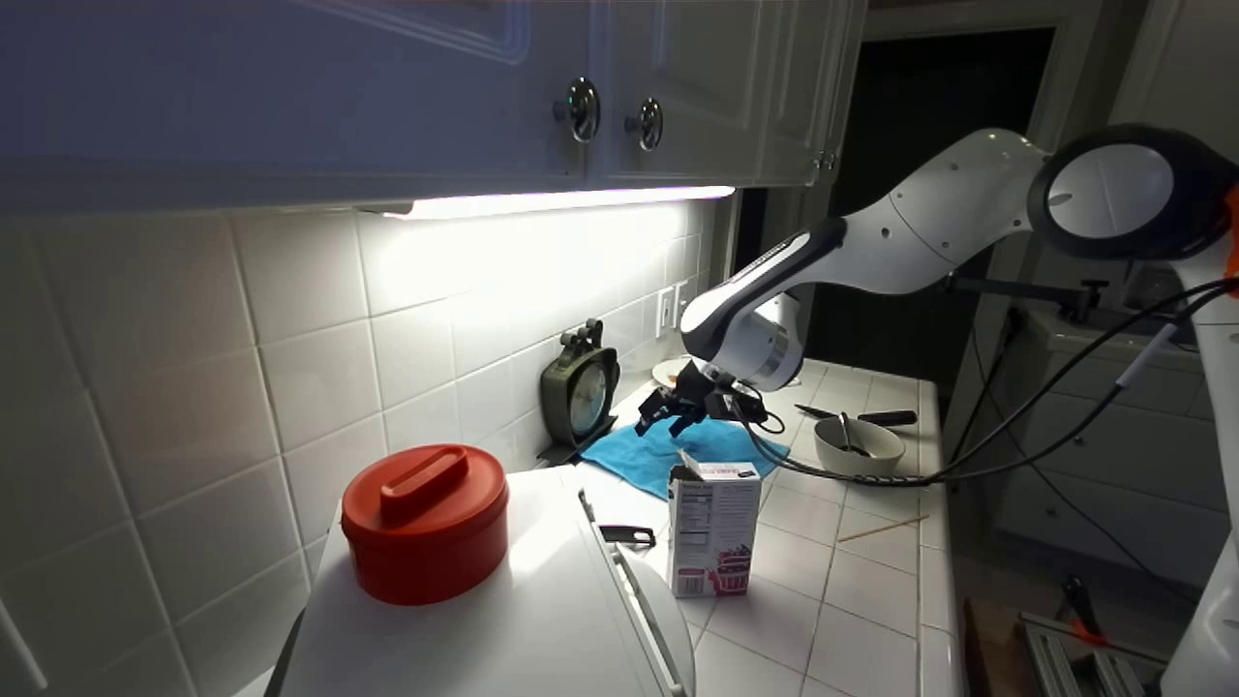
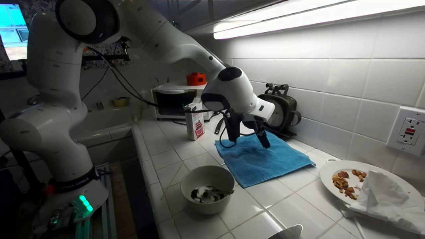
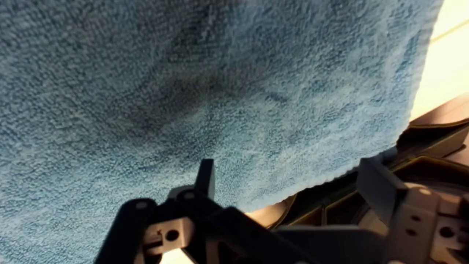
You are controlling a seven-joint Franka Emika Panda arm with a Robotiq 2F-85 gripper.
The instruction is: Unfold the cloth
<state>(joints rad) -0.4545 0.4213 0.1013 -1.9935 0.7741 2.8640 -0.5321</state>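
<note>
The blue cloth [image 2: 265,166] lies spread on the white tiled counter, nearly flat, with a few shallow wrinkles and a darker patch. In an exterior view the cloth [image 1: 634,455] is partly covered by the carton's top. My gripper [image 2: 250,142] points down over the cloth's wall-side half, jaws wide apart and holding nothing. Cloth [image 3: 220,110] fills most of the wrist view; its hemmed edge runs diagonally between the open fingers of the gripper [image 3: 287,163]. One finger [image 3: 206,179] is in front of the fabric, the opposite one beyond the hem. Whether either touches the cloth I cannot tell.
A white carton [image 1: 716,528] stands close beside the cloth. A green scale [image 2: 292,104] leans by the tiled wall. Around are a bowl [image 2: 207,207] with a spoon, a plate [image 2: 327,172] of nuts, a knife [image 1: 886,418], and a red pot [image 1: 426,542] on a toaster oven.
</note>
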